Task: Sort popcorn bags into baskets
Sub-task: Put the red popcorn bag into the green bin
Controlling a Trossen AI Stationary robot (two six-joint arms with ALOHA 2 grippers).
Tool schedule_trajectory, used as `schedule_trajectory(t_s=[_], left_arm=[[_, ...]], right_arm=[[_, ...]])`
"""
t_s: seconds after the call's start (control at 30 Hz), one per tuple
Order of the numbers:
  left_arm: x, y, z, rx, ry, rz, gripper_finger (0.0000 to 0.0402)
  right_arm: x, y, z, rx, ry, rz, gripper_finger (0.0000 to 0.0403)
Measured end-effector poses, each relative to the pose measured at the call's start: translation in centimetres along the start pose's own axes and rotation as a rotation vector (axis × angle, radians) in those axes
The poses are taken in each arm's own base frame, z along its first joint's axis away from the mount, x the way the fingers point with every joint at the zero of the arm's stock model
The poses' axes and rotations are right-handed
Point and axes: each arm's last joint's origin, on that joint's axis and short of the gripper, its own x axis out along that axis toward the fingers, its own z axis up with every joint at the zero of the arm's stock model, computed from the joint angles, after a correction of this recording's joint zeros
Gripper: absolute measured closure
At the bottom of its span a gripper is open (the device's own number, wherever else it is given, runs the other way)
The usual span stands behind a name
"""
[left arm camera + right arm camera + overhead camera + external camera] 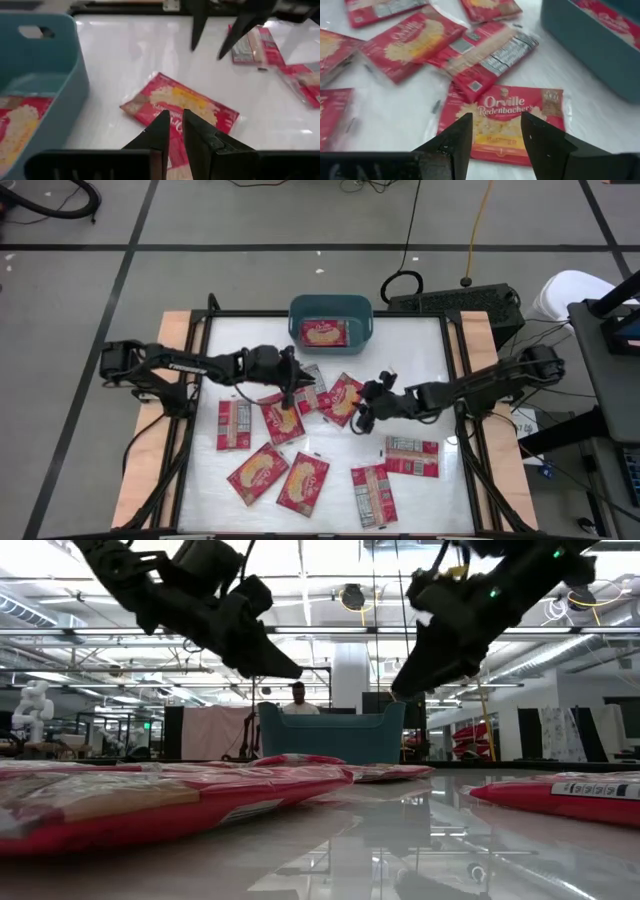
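A glossy white table top (420, 350) in a black frame, with bare wood at both sides, stands on grey floor marked with dark tape lines; cables and a bulky black box lie beyond its far edge, and the low view looks into a bright hall where a person (297, 698) stands behind the teal basket (297, 310). That basket sits at the table's 12 o'clock edge with one popcorn bag (325, 332) flat inside. The other popcorn bags lie scattered from the centre toward 6 o'clock. The left gripper (290, 398) hangs over the overlapped cluster at centre, its fingers nearly together on nothing. The right gripper (362, 418), fingers apart, hovers at the 4 o'clock corner of a picture-side bag (342, 397); that bag's long axis runs from 1 o'clock to 7 o'clock.
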Motion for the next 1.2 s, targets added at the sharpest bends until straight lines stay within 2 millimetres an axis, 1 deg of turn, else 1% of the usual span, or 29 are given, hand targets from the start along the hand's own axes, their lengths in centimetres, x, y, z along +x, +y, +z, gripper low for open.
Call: schedule_trajectory(t_s=[0.1,0.17,0.27,0.43,0.57,0.63,0.73,0.83,0.93,1.07,1.13,1.2], left_arm=[[0.0,-1.2,-0.5,0.014,-0.008,-0.002,0.0346],[0.1,-1.9,-0.7,0.021,-0.010,-0.002,0.0346],[0.2,-2.7,-0.8,0.036,-0.008,-0.005,0.0346],[0.2,-3.7,-0.9,0.054,0.002,-0.017,0.0346],[0.2,-4.1,-1.0,0.060,0.009,-0.022,0.0346],[0.2,-4.1,-1.0,0.063,0.012,-0.025,0.0346],[0.2,-4.1,-1.0,0.071,0.012,-0.025,0.0346],[0.2,-4.1,-1.0,0.071,0.016,-0.025,0.0346],[0.2,-4.1,-1.0,0.079,0.015,-0.025,0.0346],[0.2,-4.1,-1.1,0.077,0.022,-0.025,0.0346],[0.2,-4.1,-1.2,0.077,0.029,-0.025,0.0346],[0.2,-4.1,-1.2,0.077,0.030,-0.026,0.0346]], right_arm=[[1.0,-1.1,0.0,0.055,0.014,-0.075,0.0243],[2.1,-1.9,-0.1,0.088,0.030,-0.119,0.0243],[3.8,-3.3,-1.1,0.115,0.088,-0.180,0.0243],[6.0,-4.4,-2.4,0.145,0.187,-0.166,0.0243],[6.5,-4.2,-2.9,0.199,0.242,-0.116,0.0243],[6.5,-3.8,-3.1,0.228,0.265,-0.078,0.0243],[5.8,-2.8,-3.2,0.265,0.319,0.023,0.0243],[4.7,-2.0,-3.3,0.298,0.373,0.105,0.0243],[3.3,-1.4,-3.0,0.321,0.383,0.152,0.0243],[1.4,-0.7,-2.1,0.330,0.323,0.195,0.0243],[0.8,-0.9,-1.6,0.301,0.257,0.164,0.0243],[0.8,-1.3,-1.0,0.280,0.172,0.108,0.0243]])
